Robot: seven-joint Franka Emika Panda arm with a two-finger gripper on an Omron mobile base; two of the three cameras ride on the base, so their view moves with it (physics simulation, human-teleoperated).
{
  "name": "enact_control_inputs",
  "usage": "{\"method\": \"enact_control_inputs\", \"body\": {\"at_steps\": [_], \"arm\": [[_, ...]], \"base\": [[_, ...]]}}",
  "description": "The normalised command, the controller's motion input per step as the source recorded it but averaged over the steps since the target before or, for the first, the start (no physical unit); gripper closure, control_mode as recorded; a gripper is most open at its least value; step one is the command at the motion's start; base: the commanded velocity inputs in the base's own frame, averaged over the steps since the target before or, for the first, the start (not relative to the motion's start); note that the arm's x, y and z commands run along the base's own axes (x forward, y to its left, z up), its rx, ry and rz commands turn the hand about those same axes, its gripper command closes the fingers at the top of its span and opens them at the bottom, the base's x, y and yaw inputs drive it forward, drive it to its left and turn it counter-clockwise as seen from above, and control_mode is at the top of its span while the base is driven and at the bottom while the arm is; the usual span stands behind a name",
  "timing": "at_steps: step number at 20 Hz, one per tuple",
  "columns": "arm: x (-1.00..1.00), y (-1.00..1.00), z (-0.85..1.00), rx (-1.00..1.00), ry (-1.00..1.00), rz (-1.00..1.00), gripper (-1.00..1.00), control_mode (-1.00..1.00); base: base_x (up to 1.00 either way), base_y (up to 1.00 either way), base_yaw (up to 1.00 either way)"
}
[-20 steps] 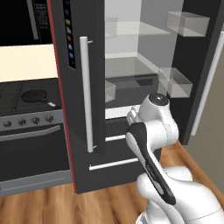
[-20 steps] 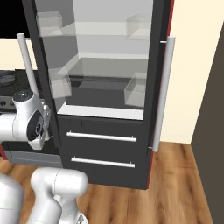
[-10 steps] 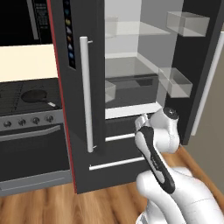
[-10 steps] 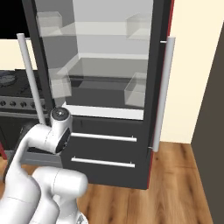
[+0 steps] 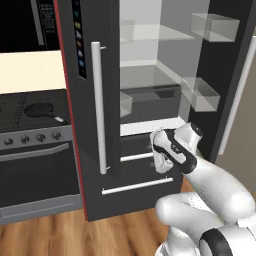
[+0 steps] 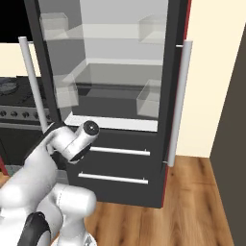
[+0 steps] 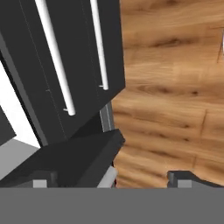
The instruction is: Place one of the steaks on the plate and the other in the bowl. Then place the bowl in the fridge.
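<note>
The fridge [image 5: 80,150] stands open straight ahead, tall and dark, with glass shelves [image 6: 120,77] and clear door bins inside. Two lower drawers with silver bar handles [image 6: 117,151] are closed. My arm is folded low in front of these drawers, the hand [image 5: 162,152] pointing down. My gripper [image 7: 114,180] is open with nothing between its fingertips [image 7: 186,178]. It looks down past the drawer fronts [image 7: 74,57] to the wooden floor. The steaks, the plate and the bowl are out of view.
A black stove with a dark frying pan [image 5: 40,109] and an oven door [image 5: 35,172] stands left of the fridge. The fridge's left door [image 5: 97,105] and right door [image 6: 180,101] hang open. Wooden floor [image 6: 197,202] lies in front, and a cream wall [image 6: 211,72] is to the right.
The arm has swung toward the fridge's middle and folded lower, bringing the hand down in front of the drawers. The jaws have stayed open. The fridge has not changed.
</note>
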Motion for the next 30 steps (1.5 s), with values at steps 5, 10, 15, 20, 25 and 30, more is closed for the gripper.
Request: {"method": "enact_control_inputs", "body": {"at_steps": [5, 10, 15, 20, 25, 30], "arm": [[0.70, 0.20, -0.23, 0.32, 0.14, 0.23, -1.00, -1.00], [0.61, 0.23, -0.18, 0.06, 0.02, 0.19, -1.00, -1.00], [0.51, 0.21, -0.07, 0.07, 0.00, 0.19, -1.00, -1.00], [0.30, 0.33, -0.17, 0.21, 0.03, 0.10, -1.00, -1.00], [0.16, 0.43, -0.04, 0.26, 0.08, 0.05, -1.00, -1.00], [0.03, 0.73, -0.01, 0.07, 0.06, 0.06, -1.00, -1.00]], "base": [[0.00, 0.00, 0.00], [0.00, 0.00, 0.00], [0.00, 0.00, 0.00], [0.00, 0.00, 0.00], [0.00, 0.00, 0.00], [0.00, 0.00, 0.00]]}}
